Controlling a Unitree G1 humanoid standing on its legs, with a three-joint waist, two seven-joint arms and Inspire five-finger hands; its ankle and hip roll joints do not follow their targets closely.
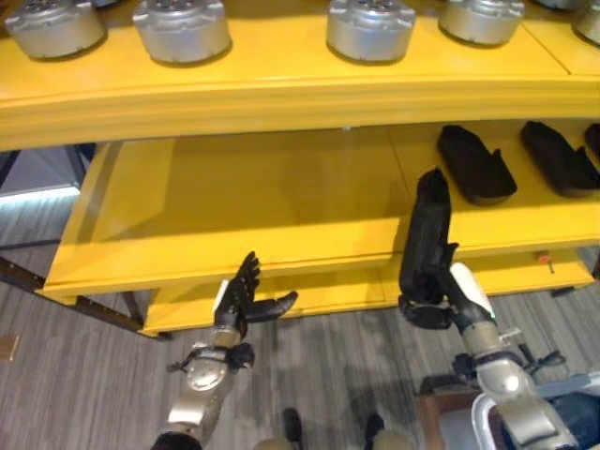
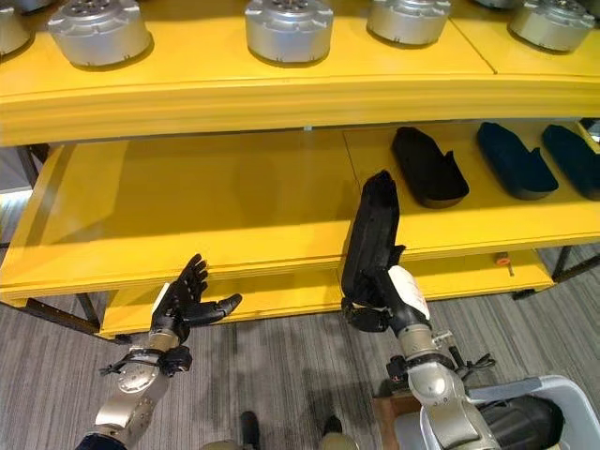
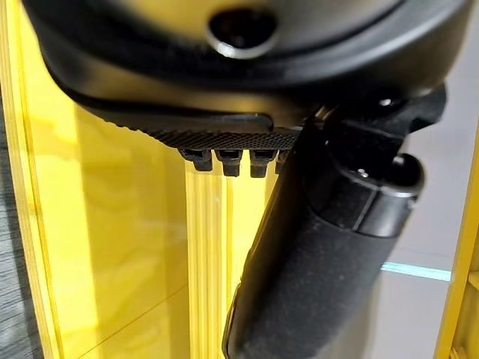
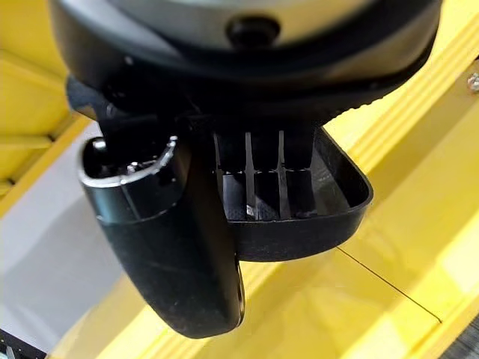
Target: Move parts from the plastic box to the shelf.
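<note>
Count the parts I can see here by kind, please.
Round silver metal parts on the top yellow shelf: 8
Long black plastic parts lying on the middle shelf: 3
Long black plastic part in the right hand: 1
Total: 12

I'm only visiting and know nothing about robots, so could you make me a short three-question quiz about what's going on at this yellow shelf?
1. True or false: the left hand holds a part.
2. What does the right hand hold?
A. a round silver metal part
B. a long black plastic part
C. nothing
3. On which yellow shelf board do the round silver metal parts stand?

Key:
1. False; its fingers are spread, empty.
2. B, the long black plastic part, held upright at the middle board's front edge.
3. The top board.
</note>
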